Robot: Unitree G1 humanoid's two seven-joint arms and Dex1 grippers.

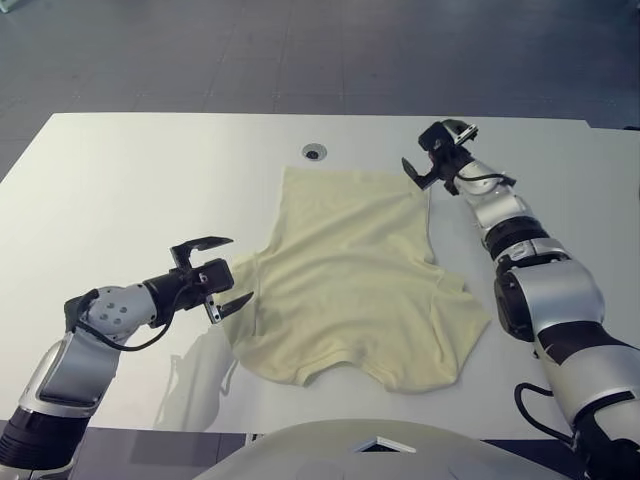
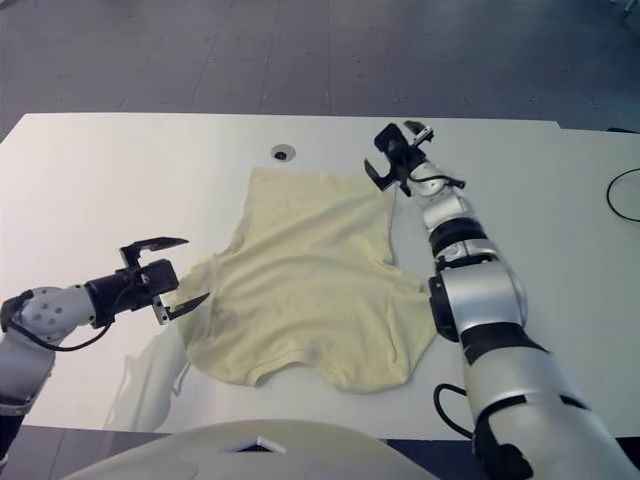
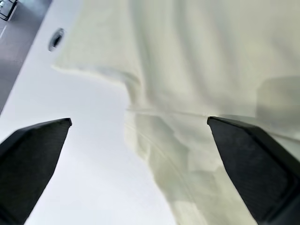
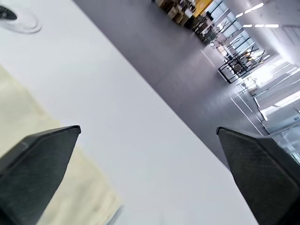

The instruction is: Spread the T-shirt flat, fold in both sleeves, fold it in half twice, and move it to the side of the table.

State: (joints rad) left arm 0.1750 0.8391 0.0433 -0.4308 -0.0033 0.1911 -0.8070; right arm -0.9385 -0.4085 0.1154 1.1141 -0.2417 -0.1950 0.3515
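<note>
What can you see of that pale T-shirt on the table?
The T-shirt is pale cream-yellow, soft fabric, lying mostly spread on the white table. Its straight hem points away from the robot, near a round hole in the tabletop; the curved neckline faces the near edge. The sleeve on the robot's right lies spread; the left one lies spread too. The open left gripper sits at that sleeve, the open right gripper at the hem's right corner; neither clamps it.
</note>
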